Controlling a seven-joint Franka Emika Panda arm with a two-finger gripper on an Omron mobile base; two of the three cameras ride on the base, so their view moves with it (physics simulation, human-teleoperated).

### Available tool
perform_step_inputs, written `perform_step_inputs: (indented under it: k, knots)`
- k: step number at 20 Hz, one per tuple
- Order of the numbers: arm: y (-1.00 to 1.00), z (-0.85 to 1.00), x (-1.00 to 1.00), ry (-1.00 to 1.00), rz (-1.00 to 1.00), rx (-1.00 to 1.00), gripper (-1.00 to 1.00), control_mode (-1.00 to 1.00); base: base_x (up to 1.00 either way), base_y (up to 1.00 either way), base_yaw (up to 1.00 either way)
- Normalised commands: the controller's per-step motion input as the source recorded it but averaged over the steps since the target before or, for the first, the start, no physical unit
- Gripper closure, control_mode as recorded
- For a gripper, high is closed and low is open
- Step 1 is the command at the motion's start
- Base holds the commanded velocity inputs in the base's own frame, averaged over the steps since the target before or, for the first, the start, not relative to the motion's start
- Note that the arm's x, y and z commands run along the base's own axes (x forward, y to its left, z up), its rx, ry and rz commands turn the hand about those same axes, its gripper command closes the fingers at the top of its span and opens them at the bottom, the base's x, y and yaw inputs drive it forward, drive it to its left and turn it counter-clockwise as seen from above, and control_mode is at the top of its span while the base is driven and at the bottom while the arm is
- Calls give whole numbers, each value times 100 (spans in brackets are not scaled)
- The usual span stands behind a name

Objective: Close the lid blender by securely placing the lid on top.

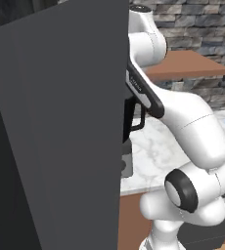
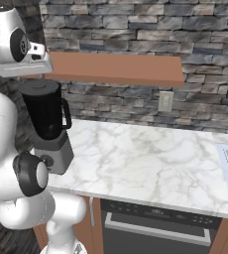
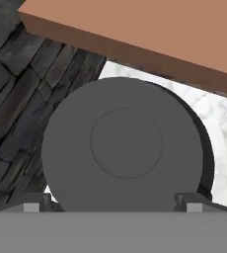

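Gripper (image 3: 113,205) hangs right above the blender (image 2: 46,124), looking straight down on it. From the hand view, its two small dark fingertips (image 3: 30,202) stand wide apart, one at each side of the round grey lid (image 3: 123,146), and nothing is between them; the lid sits on the jar and I cannot tell whether the tips touch it.

Going left to right in the right base view: the white arm (image 2: 7,149) rises at the left edge, its hand up over the blender. The blender stands at the left end of the marble counter (image 2: 150,158), black jar on a small grey base, its loop handle facing right. A brown shelf (image 2: 116,69) runs along the stone wall (image 2: 136,30) above it. An outlet (image 2: 164,101) sits on the wall under the shelf.

In the left base view a tall dark grey panel (image 1: 56,132) hides most of the blender.
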Motion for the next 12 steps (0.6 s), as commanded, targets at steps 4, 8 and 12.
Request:
perform_step_inputs:
  k: [4,8,12]
  knots:
    - [-9,21,-73,-11,0,0,-100,-100,0,0,0]
    - [-33,2,-81,-8,0,0,-100,-100,0,0,0]
    - [-76,-3,-53,-7,0,0,-100,-100,0,0,0]
